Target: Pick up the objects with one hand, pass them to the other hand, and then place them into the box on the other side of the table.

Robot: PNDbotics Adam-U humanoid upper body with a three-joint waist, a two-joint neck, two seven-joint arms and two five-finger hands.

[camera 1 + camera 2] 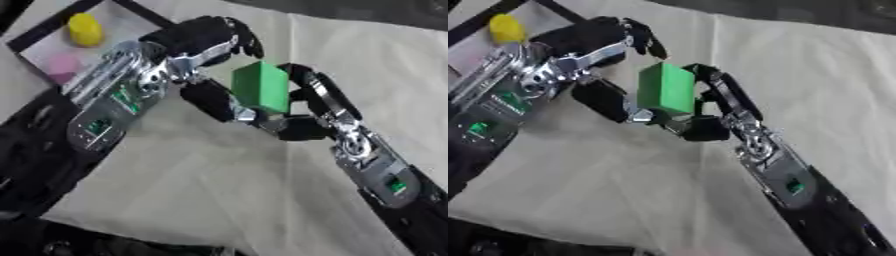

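Both forearms fill the lower corners, silver plates and small green lights showing on each, and they meet above the middle of the cream table (219,180). Coming in from the lower right, the right hand (302,107) has its black fingers and thumb curled round a green block (262,86), which sits upright between them, clear of the cloth and held in the air. Reaching in from the left, the left hand (206,42) is spread wide: its fingers (245,37) arch over the top of the block while its thumb (208,100) lies low along the block's left side. Whether those fingers actually touch the block cannot be told; the thumb looks to be right against it or just beside it. At the far left corner of the table stands a box (39,32) with a dark rim and a pale floor, partly hidden behind the left arm. Inside it lies a yellow piece (85,29), rounded and upright, toward the far side, and a pink piece (61,65) nearer the arm, its shape too soft to make out. Block and box are well apart, with the left arm between them. Dark shapes run along the near left edge of the table, too dim to name
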